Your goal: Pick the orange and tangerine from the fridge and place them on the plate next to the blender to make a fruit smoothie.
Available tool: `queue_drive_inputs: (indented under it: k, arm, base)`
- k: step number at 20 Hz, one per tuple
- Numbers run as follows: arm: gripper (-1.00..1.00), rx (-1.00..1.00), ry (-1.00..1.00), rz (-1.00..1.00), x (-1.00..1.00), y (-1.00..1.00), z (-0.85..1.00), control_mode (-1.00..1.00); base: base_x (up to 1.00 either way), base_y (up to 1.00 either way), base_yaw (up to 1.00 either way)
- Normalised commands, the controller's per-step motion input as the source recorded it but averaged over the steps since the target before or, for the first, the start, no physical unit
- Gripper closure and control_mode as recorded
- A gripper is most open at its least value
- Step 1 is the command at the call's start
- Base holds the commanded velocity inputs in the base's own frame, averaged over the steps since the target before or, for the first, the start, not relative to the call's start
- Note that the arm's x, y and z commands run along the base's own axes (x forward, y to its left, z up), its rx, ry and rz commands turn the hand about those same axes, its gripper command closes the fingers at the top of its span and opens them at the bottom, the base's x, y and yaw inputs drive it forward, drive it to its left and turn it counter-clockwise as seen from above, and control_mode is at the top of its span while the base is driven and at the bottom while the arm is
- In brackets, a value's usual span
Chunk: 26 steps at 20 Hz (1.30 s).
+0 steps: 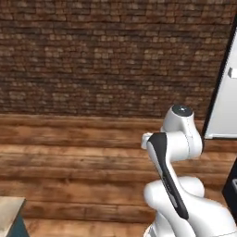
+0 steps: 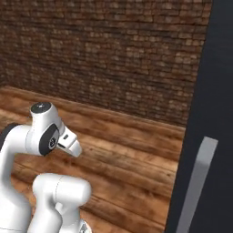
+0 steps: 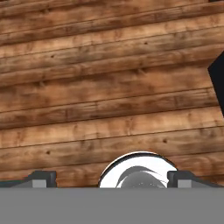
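Right base view puts the fridge hard against your right edge: a tall dark charcoal slab with a grey bar handle running down its lower part, and the door stands open, but you cannot see the orange or tangerine yet. From the left base view you get the pale inner face of its open door at the right edge, beyond the arm, which is folded up close to the base over the wooden floor with the brick wall behind. Hand view looks straight down at the planks, and the gripper has its two dark fingertips spread wide apart with nothing between them. Expect the door to be stiff and heavy, swinging on a hinge, so to open it wider, take the bar handle across its width around mid-height and pull along the arc. My guess is the fruit will be light, round and firm but prone to rolling; close across the widest middle, gently.
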Motion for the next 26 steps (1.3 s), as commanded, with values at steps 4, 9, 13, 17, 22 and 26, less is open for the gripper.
queue_drive_inputs:
  k: [4,9,13,17,22,26]
  arm:
    - [-1.0,0.0,0.0,0.0,0.0,0.0,0.0,1.0]
    - [-1.0,0.0,0.0,0.0,0.0,0.0,0.0,1.0]
    - [-1.0,0.0,0.0,0.0,0.0,0.0,0.0,1.0]
    - [-1.0,0.0,0.0,0.0,0.0,0.0,0.0,1.0]
    - [-1.0,0.0,0.0,0.0,0.0,0.0,0.0,1.0]
    - [-1.0,0.0,0.0,0.0,0.0,0.0,0.0,1.0]
  base:
    - [1.0,0.0,-0.37]
    - [1.0,0.02,-0.54]
    - [0.84,0.06,-0.65]
    - [0.12,0.0,-0.68]
    - [0.01,0.0,-0.71]
    - [0.23,0.0,-0.72]
